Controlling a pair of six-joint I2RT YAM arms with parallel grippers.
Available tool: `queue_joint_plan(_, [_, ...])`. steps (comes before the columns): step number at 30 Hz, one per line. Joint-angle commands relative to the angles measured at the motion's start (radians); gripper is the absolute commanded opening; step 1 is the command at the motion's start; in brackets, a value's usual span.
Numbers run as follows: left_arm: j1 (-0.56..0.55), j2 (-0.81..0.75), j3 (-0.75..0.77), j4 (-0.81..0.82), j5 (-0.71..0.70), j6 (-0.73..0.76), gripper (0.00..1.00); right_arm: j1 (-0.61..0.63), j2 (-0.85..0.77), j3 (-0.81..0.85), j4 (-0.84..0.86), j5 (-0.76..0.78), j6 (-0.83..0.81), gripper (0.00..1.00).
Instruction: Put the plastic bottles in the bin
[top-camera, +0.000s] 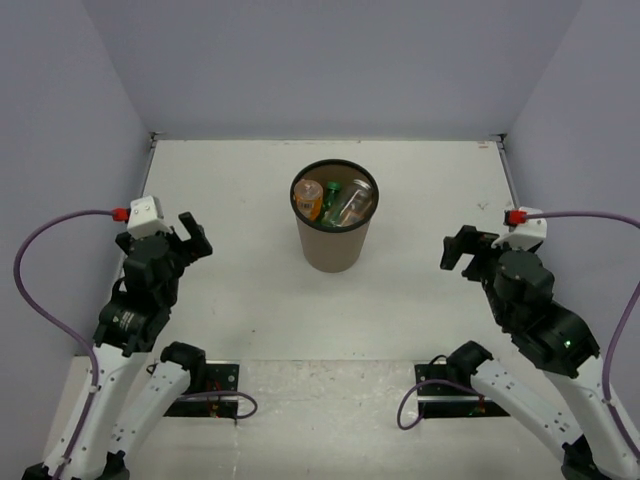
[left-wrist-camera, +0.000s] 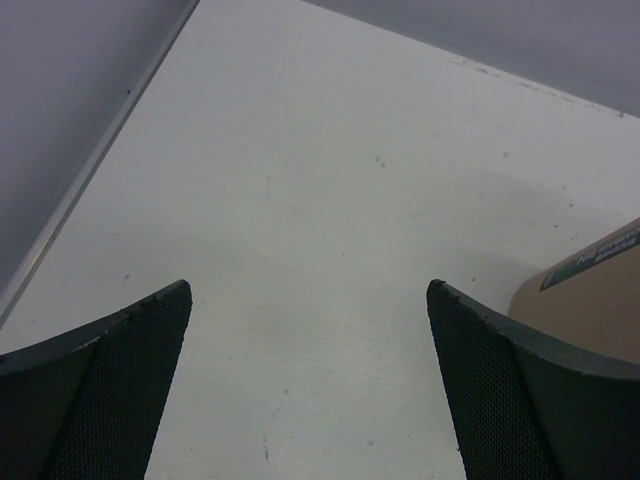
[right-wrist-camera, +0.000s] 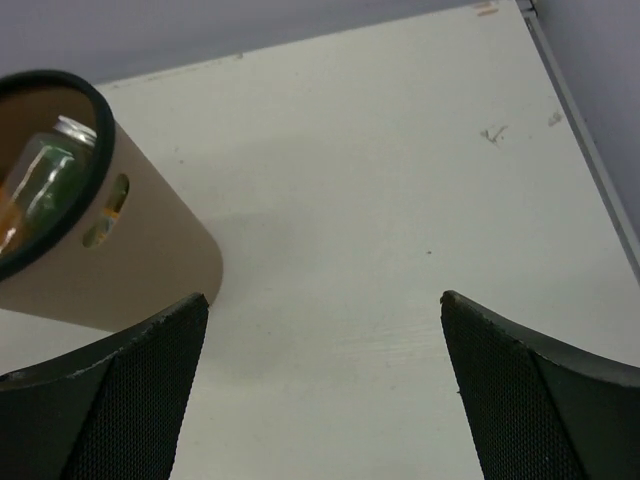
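The brown bin (top-camera: 333, 245) with a dark rim stands upright at the table's middle. Inside it lie an orange bottle (top-camera: 309, 198), a green bottle (top-camera: 331, 190) and a clear bottle (top-camera: 352, 202). No bottle shows on the table. My left gripper (top-camera: 193, 238) is open and empty, left of the bin and apart from it. My right gripper (top-camera: 462, 250) is open and empty, right of the bin. The right wrist view shows the bin (right-wrist-camera: 130, 260) at the upper left with bottles inside, and the gripper (right-wrist-camera: 322, 300) over bare table. The left wrist view shows the bin's wall (left-wrist-camera: 590, 310) at the right edge, beside the gripper (left-wrist-camera: 308, 290).
Grey walls enclose the white table (top-camera: 240, 200) on the left, back and right. A raised table edge strip (left-wrist-camera: 90, 170) runs along the left wall. Both arm bases with purple cables sit at the near edge.
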Motion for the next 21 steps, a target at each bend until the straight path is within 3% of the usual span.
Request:
queue_joint_plan(1, [0.003, 0.007, -0.045, 0.073, 0.004, 0.033, 1.00, 0.002, -0.041, -0.043, -0.047, 0.008, 0.061, 0.99])
queue_joint_plan(21, [0.003, -0.044, -0.065, 0.073, 0.041, 0.042, 1.00, 0.002, -0.120, -0.108, -0.090, 0.026, 0.112, 0.99])
